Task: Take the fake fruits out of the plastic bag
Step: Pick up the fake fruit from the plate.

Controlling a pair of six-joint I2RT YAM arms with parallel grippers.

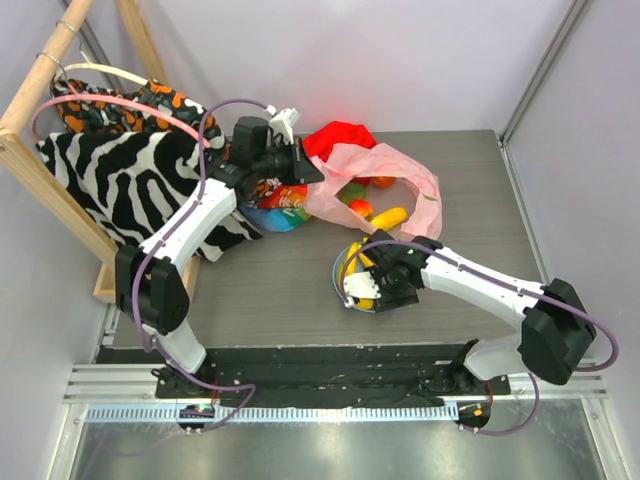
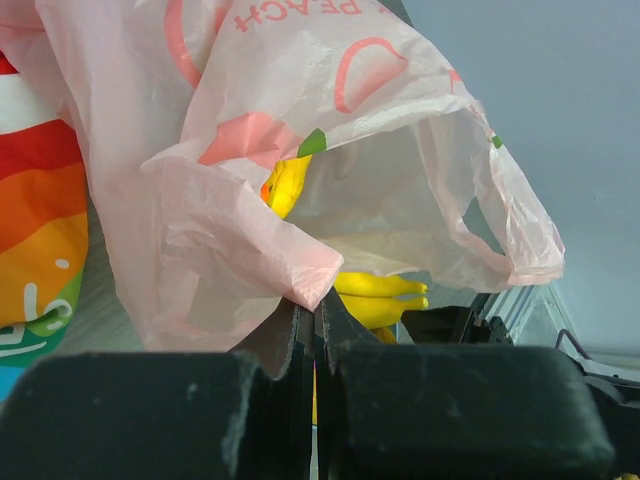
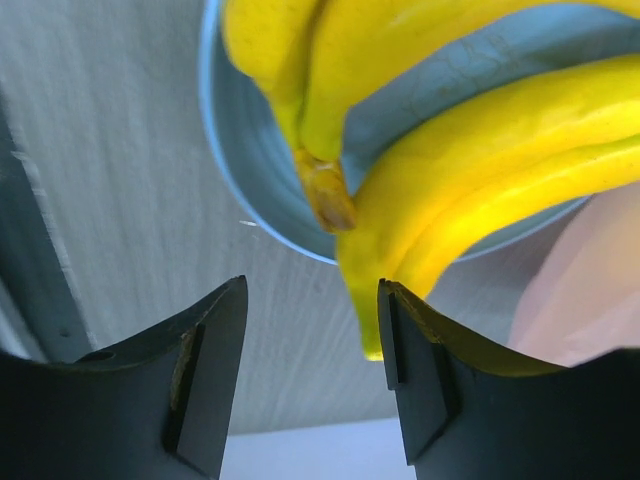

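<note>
On the grey table (image 1: pixel 260 290), between pale walls (image 1: pixel 400 60), the left gripper (image 1: pixel 308 176) pinches the plastic bag (image 1: pixel 400 170), fake fruits (image 1: pixel 361 208) at its mouth. The right wrist view shows the right gripper (image 3: pixel 312 340) parted beside the banana bunch (image 3: pixel 450 190) on the blue plate (image 3: pixel 235 200).

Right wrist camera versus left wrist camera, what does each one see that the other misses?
Only the right wrist: the light-blue plate under the banana bunch, and the open right gripper. Only the left wrist: the shut left gripper pinching the pink plastic bag, plus the rainbow-striped cloth. Both: the bag, and the banana bunch, glimpsed below the bag's edge in the left view.
</note>
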